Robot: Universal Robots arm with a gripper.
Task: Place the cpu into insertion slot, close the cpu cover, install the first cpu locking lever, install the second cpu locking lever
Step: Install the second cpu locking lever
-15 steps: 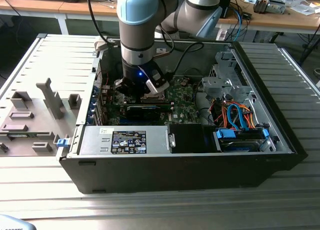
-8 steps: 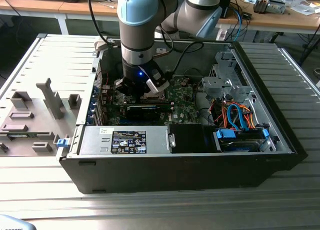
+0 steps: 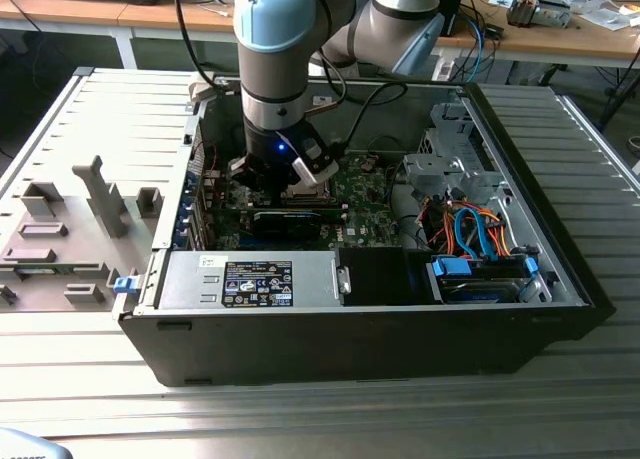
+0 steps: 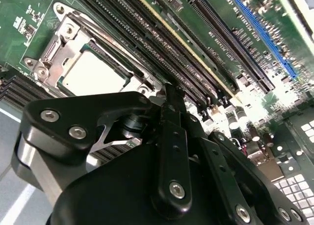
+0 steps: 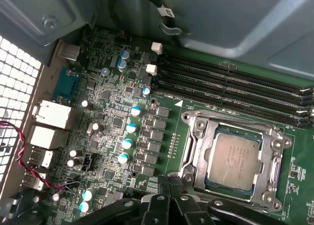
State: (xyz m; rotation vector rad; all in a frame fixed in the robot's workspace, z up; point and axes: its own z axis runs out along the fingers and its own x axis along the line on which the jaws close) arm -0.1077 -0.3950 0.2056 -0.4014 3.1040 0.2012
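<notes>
Inside the open black computer case (image 3: 400,349), the arm's black gripper (image 3: 283,172) hangs low over the green motherboard (image 5: 113,137), just beside the socket. In the first wrist view the small flat square cpu with its silver-grey metal top (image 5: 234,161) lies seated in the square silver-rimmed insertion slot (image 5: 194,159), and the thin silver metal cpu cover frame (image 5: 274,161) lies down flat around it, the chip's top showing through the cover's window. The same chip (image 4: 93,75) shows in the second wrist view, pale and level, framed by the cover (image 4: 66,38). In the first wrist view the socket sits immediately to the right of the gripper's fingertips, below the bank of long black memory slots (image 5: 230,85), whose long axis runs parallel to the socket's far edge. The gripper's black fingers (image 4: 171,137) look drawn close together with nothing visibly between them, though the linkage hides the tips, so that reading is tentative. Thin wire levers along the socket's edges are hard to make out; I cannot tell whether either is latched
</notes>
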